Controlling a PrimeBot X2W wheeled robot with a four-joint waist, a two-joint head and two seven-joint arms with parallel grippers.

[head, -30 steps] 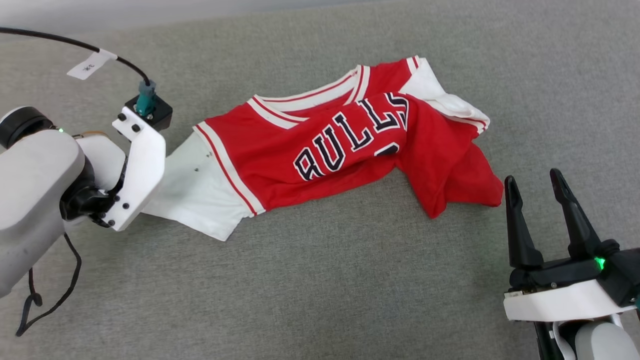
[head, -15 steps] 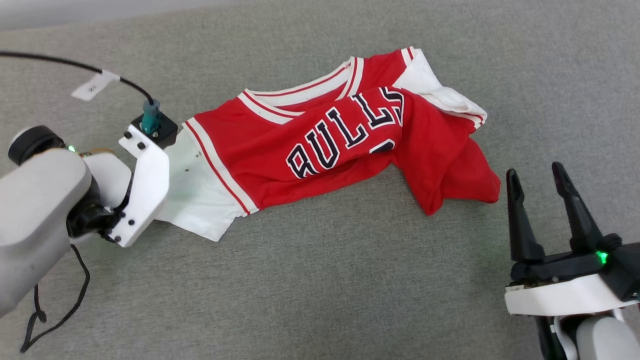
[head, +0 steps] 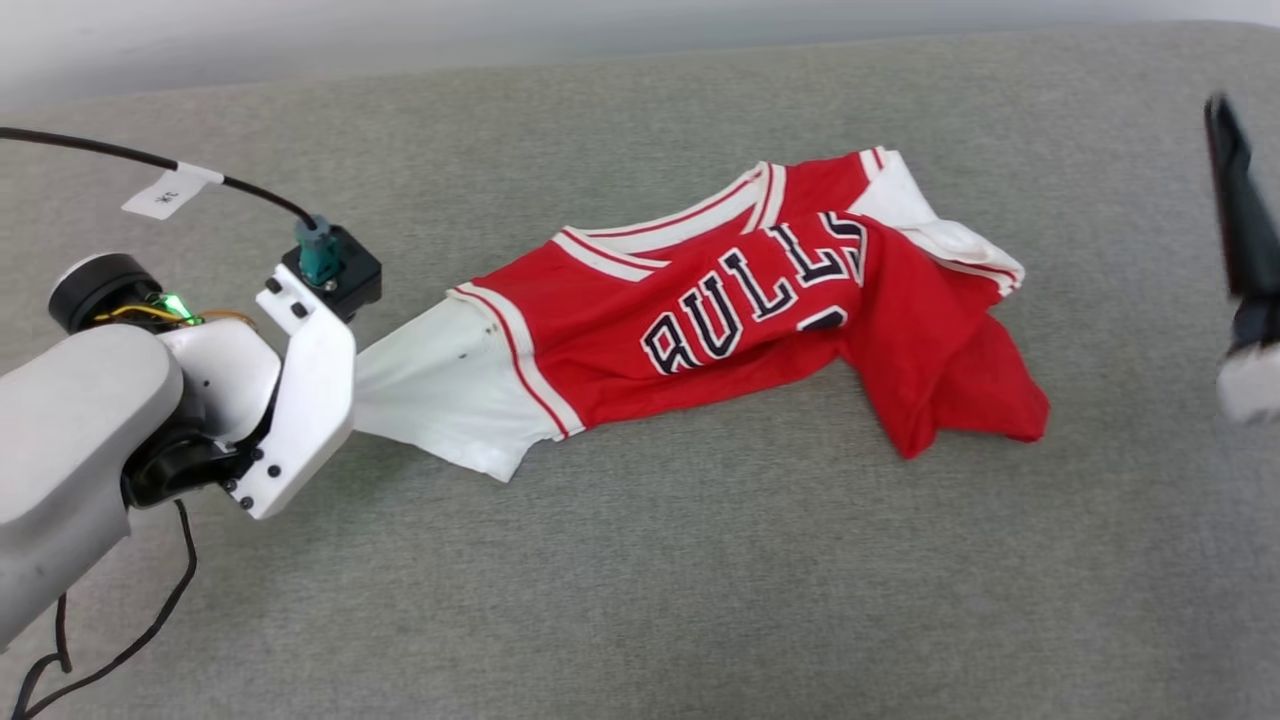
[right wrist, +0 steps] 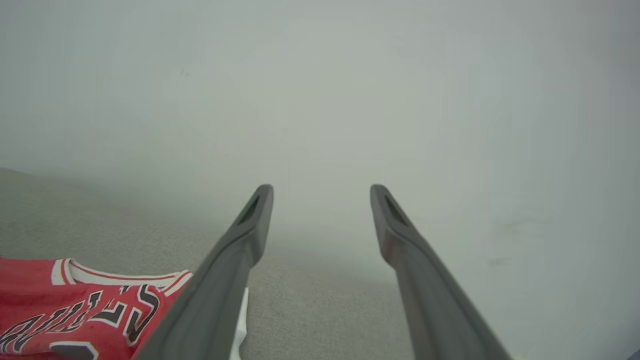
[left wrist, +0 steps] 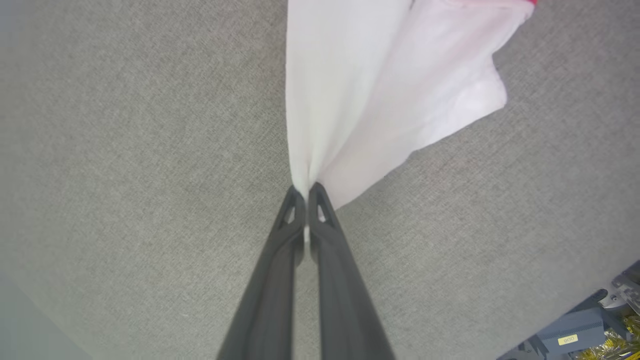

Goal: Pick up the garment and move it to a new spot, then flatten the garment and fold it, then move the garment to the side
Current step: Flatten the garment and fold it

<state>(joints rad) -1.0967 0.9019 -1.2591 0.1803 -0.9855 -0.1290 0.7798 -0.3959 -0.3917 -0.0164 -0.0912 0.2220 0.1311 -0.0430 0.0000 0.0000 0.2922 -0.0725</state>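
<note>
The garment (head: 760, 310), a red jersey with "BULLS" lettering and white sleeves, lies crumpled on the grey fabric surface (head: 700, 580). Its near white sleeve (head: 440, 390) is drawn out to the left toward my left wrist (head: 300, 400). In the left wrist view my left gripper (left wrist: 305, 192) is shut on the pinched edge of that white sleeve (left wrist: 360, 90). My right gripper (head: 1245, 240) is a blurred dark shape at the right edge, right of the garment and apart from it. Its wrist view shows the right gripper (right wrist: 322, 192) open and empty, with the garment (right wrist: 75, 310) at lower left.
A black cable with a white tag (head: 165, 190) arcs over my left arm. A pale wall (right wrist: 320, 75) rises behind the grey surface. Grey equipment (left wrist: 575, 340) sits beyond the surface edge in the left wrist view.
My left gripper has shut on the white sleeve, which now stretches toward it. My right gripper has risen from the lower right to the right edge. The head view has shifted.
</note>
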